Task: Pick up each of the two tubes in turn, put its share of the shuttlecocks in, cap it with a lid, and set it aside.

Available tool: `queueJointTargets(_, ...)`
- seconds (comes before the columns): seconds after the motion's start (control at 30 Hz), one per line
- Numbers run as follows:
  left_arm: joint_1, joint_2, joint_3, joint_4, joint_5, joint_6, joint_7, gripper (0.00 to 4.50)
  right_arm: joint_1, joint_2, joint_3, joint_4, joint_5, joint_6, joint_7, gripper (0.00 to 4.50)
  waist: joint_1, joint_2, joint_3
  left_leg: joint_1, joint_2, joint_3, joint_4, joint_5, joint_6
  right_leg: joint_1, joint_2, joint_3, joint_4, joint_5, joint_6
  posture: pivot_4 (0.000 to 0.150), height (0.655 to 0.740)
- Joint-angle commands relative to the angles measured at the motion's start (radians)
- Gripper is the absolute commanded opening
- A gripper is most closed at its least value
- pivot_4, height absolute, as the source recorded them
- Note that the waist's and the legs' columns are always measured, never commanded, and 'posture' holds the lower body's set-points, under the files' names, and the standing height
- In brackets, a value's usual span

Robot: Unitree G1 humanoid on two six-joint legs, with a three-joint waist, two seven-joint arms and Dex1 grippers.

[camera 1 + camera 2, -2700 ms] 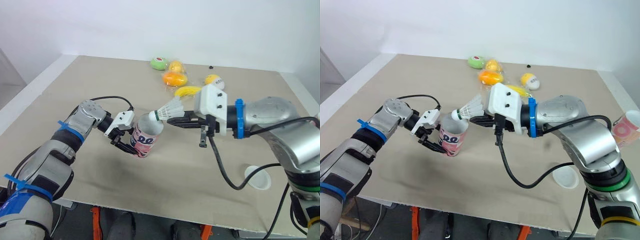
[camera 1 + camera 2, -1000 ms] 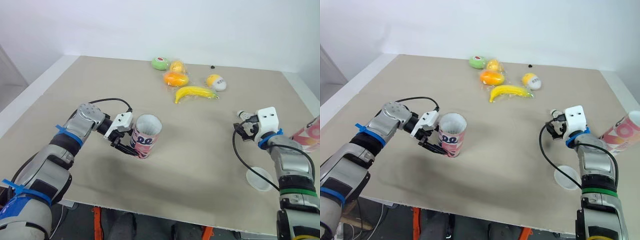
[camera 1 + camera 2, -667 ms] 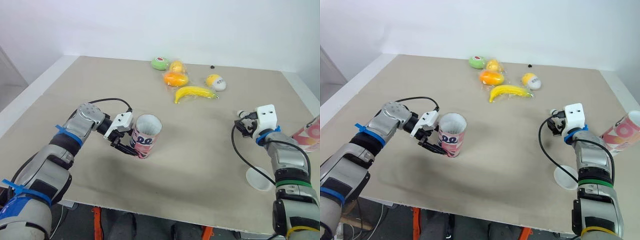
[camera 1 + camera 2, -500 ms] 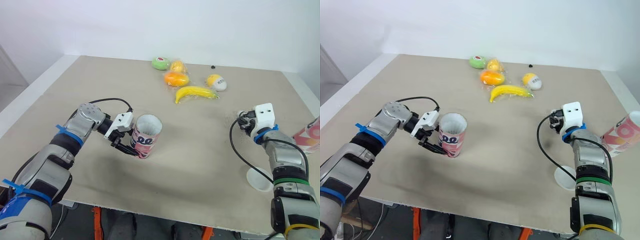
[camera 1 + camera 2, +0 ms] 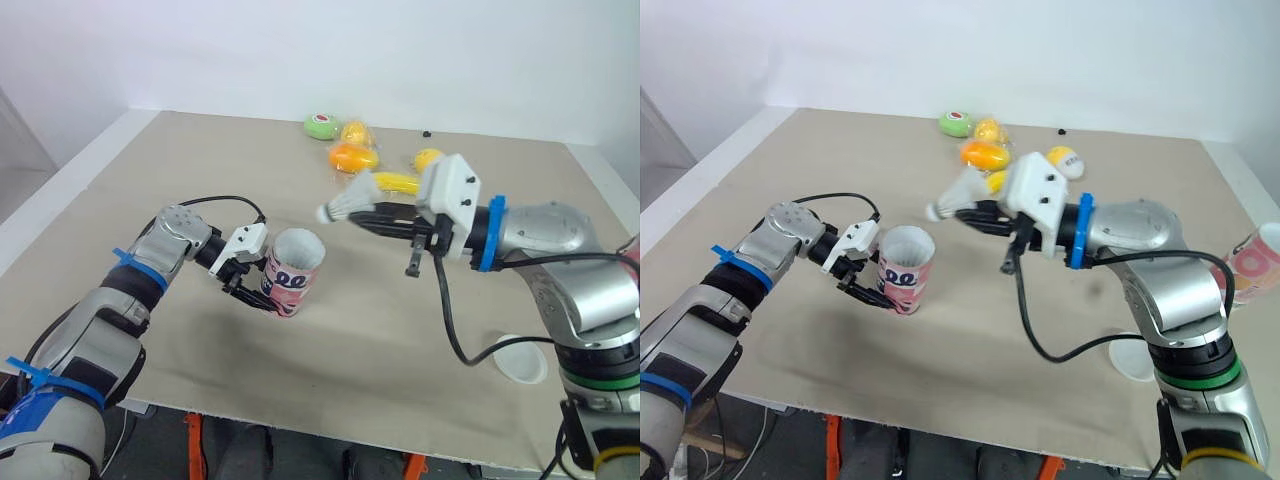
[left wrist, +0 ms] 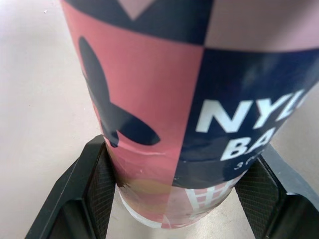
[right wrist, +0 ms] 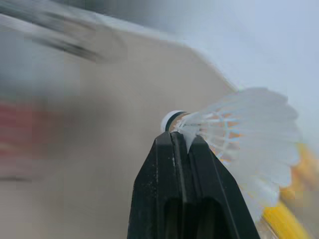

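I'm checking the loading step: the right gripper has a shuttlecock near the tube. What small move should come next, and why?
Probably ease the right gripper down and toward the robot's left, cork first. The shuttlecock hangs above and beside the tube, not yet inside, and the tube's open mouth tilts toward it in the left gripper.

L tool clamped, arm bent low; R tool pinched, arm stretched inward.

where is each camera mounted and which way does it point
Left eye view: on the head, facing forward and down over the table; both arms show.
Right eye view: beside it, same scene.
Left wrist view: along the left gripper at the tube it clamps.
Right wrist view: along the right gripper at the shuttlecock it pinches.
Shared: head and left wrist views both show the tube.
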Motion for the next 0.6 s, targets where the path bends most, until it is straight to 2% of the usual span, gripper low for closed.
queueJointTargets(0.03,0.018,-0.028,-0.039,0.011,0.037,-0.003,-0.009,3.14,-0.076,-0.017,-0.002,0.004,0.008,0.019,0.029,0.02,0.001,-0.001,0.0,0.0,0.0,0.0,0.001,0.0,0.0,-0.002,-0.001,-0.002,0.0,-0.002,-0.003,0.15,0.7179)
queueJointTargets(0.53,0.025,-0.029,-0.025,0.015,0.045,-0.004,-0.009,3.14,-0.183,-0.029,0.179,0.063,-0.045,0.041,0.224,0.02,0.001,-0.003,0.0,0.0,-0.001,-0.003,0.0,0.0,0.0,0.0,-0.004,-0.009,0.0,-0.002,-0.002,0.15,0.7179)
queueJointTargets(0.6,0.025,-0.029,-0.025,0.014,0.044,-0.005,-0.009,3.14,-0.199,-0.022,0.192,0.074,-0.044,0.059,0.239,0.66,0.001,-0.003,0.0,0.0,-0.001,-0.003,0.0,0.0,0.0,0.0,-0.004,-0.009,0.0,-0.002,-0.002,0.15,0.7179)
